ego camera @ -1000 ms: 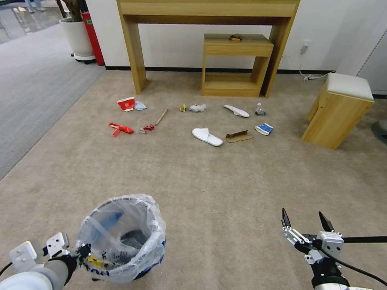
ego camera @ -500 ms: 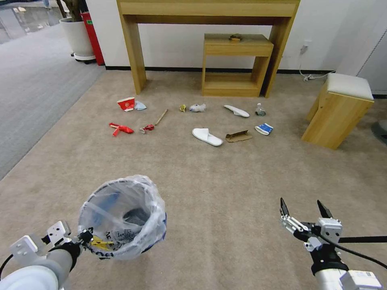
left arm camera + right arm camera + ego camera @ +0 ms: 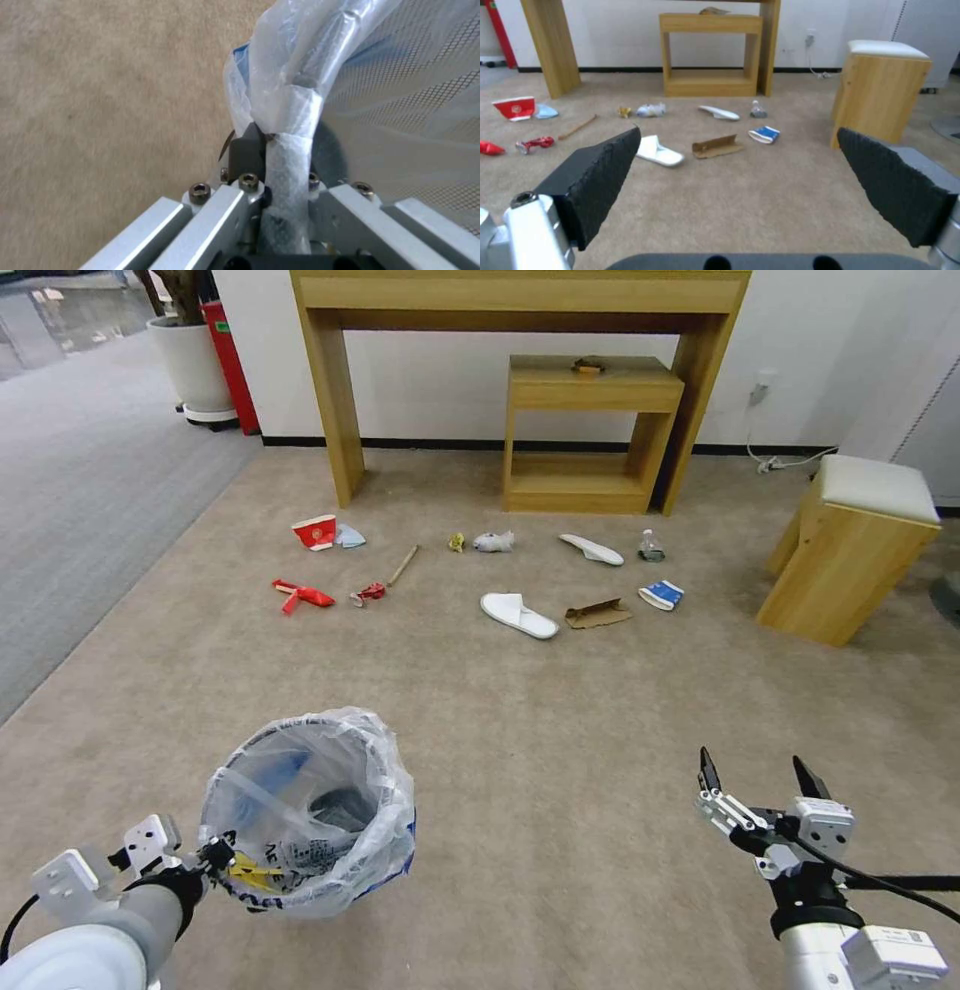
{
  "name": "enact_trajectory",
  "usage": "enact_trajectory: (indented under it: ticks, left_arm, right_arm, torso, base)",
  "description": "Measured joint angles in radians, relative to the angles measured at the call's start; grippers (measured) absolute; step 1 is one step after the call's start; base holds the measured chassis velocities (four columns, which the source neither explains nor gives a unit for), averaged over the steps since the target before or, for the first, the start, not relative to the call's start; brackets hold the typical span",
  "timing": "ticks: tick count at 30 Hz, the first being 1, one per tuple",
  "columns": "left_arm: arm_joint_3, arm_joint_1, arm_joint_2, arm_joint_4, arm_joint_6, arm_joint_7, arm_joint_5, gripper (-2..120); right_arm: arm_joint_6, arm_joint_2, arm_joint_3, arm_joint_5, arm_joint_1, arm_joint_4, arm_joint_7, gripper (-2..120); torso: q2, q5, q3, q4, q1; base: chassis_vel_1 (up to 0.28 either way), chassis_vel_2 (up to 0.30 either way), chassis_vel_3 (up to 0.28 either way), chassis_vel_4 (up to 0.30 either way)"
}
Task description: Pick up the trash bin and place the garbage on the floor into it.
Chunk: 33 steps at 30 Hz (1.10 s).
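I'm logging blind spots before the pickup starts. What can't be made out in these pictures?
- Bin contents, head view: crinkled liner blurs them.
- Left claw tips, left wrist view: liner wrapped over the bin rim covers them.
- Item on the small shelf, head view: too small to identify.
- Planter, head view: cut off by the top edge.

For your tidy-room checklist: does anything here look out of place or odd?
Yes. Litter lies scattered on the beige carpet: a red cup tipped on its side, two slippers lying apart, torn cardboard. The bin hangs by its rim from the left claw; the right claw is open.
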Motion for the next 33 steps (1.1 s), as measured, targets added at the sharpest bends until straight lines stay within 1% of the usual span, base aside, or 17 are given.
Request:
enact_trajectory:
  ticks: [2,5,12,18,19,27,28,29,33]
  left_arm:
    - [0.0,0.001,0.0,-0.001,0.0,0.0,0.0,0]
    - [0.001,0.002,0.001,-0.004,0.001,0.006,0.002,0]
    - [0.001,0.004,0.001,0.001,0.001,0.014,0.006,0]
    - [0.007,-0.001,0.0,0.002,0.002,0.016,0.01,0]
    - [0.008,-0.003,0.0,0.002,0.002,0.017,0.012,0]
    - [0.01,-0.004,0.003,0.003,0.006,0.018,0.014,0]
    - [0.01,-0.004,0.003,0.003,0.007,0.018,0.014,0]
    - [0.011,-0.004,0.003,0.002,0.007,0.017,0.014,0]
    - [0.011,-0.004,0.004,0.002,0.007,0.015,0.015,0]
  right_arm:
    - [0.001,0.0,0.0,0.0,0.0,0.001,0.0,100]
    - [0.002,-0.001,-0.001,-0.004,0.001,0.001,0.0,100]
    - [-0.002,0.0,-0.005,-0.009,0.002,-0.005,0.0,100]
    - [-0.002,-0.002,-0.002,-0.008,0.004,-0.01,0.0,100]
    - [-0.003,-0.002,-0.002,-0.008,0.005,-0.011,0.0,100]
    - [-0.006,0.0,0.0,-0.003,0.015,-0.018,0.004,100]
    - [-0.006,0.0,0.002,-0.001,0.017,-0.019,0.005,100]
    - [-0.007,0.0,0.002,0.0,0.018,-0.02,0.006,100]
    - [-0.009,-0.001,0.005,0.004,0.02,-0.02,0.008,100]
  torso:
    - [0.0,0.0004,0.0,0.0,0.0]
    - [0.0,-0.0001,0.0,0.0,0.0]
    - [0.0,0.0001,0.0,0.0,0.0]
    - [0.0,0.0001,0.0,0.0,0.0]
    - [0.0,0.0005,0.0,0.0,0.0]
    - [0.0,-0.0001,0.0,0.0002,0.0]
    - [0.0,0.0002,0.0,-0.0001,0.0]
    - [0.0,0.0005,0.0,0.0001,0.0]
    - [0.0,-0.0003,0.0,-0.0001,0.0]
  base:
    - [-0.076,0.31,0.085,-0.322]
    - [-0.07,0.319,0.078,-0.311]
    - [-0.037,0.295,0.029,-0.307]
    - [0.029,0.334,-0.048,-0.346]
    - [0.067,0.409,-0.063,-0.378]
    - [0.075,0.408,-0.074,-0.402]
    - [0.061,0.419,-0.067,-0.405]
    - [0.076,0.38,-0.067,-0.405]
    - [0.071,0.39,-0.063,-0.368]
